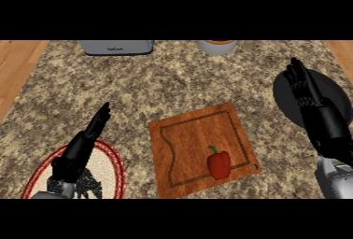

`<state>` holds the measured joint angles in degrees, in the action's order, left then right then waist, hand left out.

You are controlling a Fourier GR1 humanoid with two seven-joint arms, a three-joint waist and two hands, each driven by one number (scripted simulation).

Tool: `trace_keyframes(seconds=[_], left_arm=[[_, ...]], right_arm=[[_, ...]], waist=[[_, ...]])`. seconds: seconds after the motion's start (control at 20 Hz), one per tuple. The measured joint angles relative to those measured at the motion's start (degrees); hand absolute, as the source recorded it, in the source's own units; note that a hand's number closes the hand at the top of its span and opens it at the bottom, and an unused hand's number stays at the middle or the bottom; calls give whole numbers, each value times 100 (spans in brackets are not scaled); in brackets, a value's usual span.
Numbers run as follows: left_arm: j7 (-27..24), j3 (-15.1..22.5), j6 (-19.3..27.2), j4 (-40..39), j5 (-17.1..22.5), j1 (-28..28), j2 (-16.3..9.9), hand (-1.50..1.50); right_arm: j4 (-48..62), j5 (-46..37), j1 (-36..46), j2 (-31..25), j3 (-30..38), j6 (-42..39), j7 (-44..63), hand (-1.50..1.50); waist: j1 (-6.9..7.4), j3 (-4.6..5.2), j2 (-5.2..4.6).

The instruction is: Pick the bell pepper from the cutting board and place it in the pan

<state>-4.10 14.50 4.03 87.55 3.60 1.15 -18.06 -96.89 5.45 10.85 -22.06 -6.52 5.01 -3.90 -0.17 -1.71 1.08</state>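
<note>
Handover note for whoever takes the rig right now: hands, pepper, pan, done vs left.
Left hand: open, holding nothing, above a red-rimmed plate at the lower left.
Right hand: open, holding nothing, over the pan at the right edge.
Bell pepper: red, lying on the cutting board, near its lower right corner, untouched.
Done: nothing; no grasp made.
Left: reach to the pepper, likely with the right hand, grasp, lift, carry to the pan, release.
</note>
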Motion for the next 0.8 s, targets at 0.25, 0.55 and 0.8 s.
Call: trace_keyframes(seconds=[0.25, 0.55, 0.8], left_arm=[[468, -415, 444, -15, 419, -237, 350, 0], [1014, -868, 899, 173, 1002, -599, 624, 0], [1214, -1067, 1038, 231, 1216, -683, 640, 0]], right_arm=[[-214, 7, -535, 553, -192, 492, 365, 150], [-271, -1499, -1496, 866, -817, 1745, 223, -150], [-413, -3039, -2543, 1405, -1683, 3063, -88, -150]], waist=[[3, 95, -54], [-121, 69, 5], [-234, 74, 5]])
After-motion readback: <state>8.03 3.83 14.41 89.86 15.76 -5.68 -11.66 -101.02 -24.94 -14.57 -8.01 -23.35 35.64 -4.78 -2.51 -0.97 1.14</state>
